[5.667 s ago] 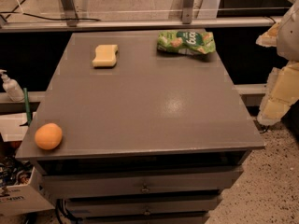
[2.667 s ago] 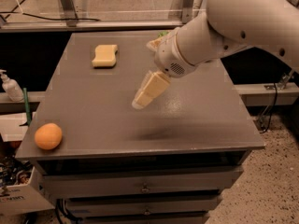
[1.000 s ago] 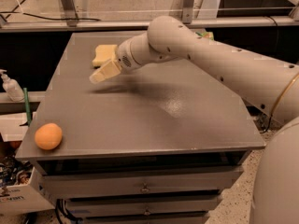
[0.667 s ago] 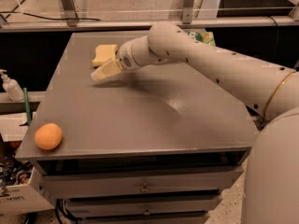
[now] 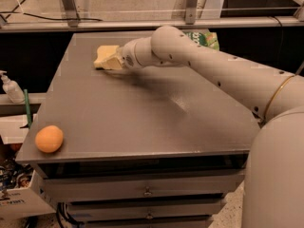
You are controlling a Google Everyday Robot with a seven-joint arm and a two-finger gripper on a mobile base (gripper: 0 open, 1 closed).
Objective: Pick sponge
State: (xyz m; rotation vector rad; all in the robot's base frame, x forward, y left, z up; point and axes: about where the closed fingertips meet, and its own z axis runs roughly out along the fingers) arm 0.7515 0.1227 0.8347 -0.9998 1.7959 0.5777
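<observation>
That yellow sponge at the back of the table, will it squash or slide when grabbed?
Likely squashes: the sponge looks like soft foam, so it should give under the gripper, which is at it near the far left corner. Small and probably light, it may skid on the smooth tabletop if nudged.

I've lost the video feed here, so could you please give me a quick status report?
Claw right at the sponge, far side of the table. Orange at front corner, green bag at the back: nothing in the way.
</observation>
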